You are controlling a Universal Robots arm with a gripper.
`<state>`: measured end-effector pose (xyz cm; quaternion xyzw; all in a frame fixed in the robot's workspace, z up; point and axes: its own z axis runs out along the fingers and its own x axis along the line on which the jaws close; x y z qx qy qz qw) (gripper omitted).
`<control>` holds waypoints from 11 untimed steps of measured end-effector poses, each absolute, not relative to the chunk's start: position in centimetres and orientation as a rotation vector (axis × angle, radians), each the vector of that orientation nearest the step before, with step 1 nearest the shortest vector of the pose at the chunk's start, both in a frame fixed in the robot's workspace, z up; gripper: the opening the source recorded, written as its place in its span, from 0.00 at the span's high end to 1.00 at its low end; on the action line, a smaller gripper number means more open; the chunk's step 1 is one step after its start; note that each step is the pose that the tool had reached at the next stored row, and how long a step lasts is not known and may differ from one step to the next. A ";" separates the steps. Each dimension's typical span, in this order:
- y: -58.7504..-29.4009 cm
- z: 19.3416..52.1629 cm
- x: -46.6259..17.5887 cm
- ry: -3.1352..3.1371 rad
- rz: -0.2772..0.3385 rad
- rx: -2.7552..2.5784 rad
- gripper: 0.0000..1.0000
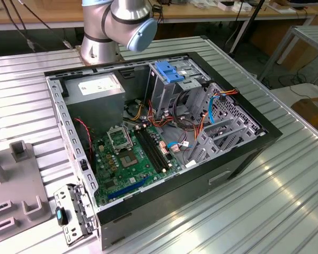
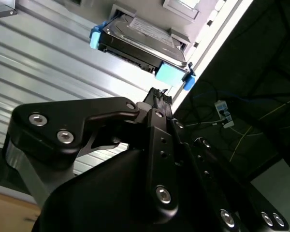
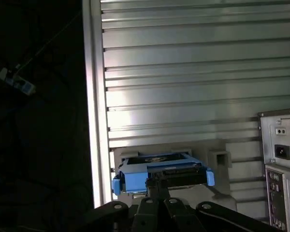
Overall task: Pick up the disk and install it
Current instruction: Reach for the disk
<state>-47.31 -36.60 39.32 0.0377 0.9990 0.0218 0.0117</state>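
Note:
The disk [image 2: 144,35] is a dark grey slab in a bright blue carrier. It rests on a pale grey holder [image 3: 218,158] beside the edge of the ribbed metal table [image 3: 183,72]. In both wrist views my gripper [image 2: 159,95] points at the disk's near end, where a blue tab [image 2: 171,75] sticks out. The black fingers are pressed together into one tip with nothing between them. In the first wrist view the gripper [image 3: 157,187] hangs well above the disk [image 3: 135,181], its tip overlapping the near edge but not touching.
An open computer case [image 1: 244,153] lies on the table with its motherboard [image 1: 132,159] exposed and a light blue bracket [image 1: 169,71] on the drive cage. The arm's base [image 1: 116,26] stands behind it. The case's rear panel [image 3: 280,164] is near the holder. Past the table edge [image 3: 94,121] is dark floor.

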 end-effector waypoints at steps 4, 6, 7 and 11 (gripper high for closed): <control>-36.6 39.3 -48.2 3.115 0.068 0.117 0.89; -36.6 39.3 -48.2 3.115 0.068 0.117 0.89; -36.6 39.3 -48.2 3.115 0.068 0.117 0.89; -36.6 39.3 -48.2 3.115 0.069 0.117 0.89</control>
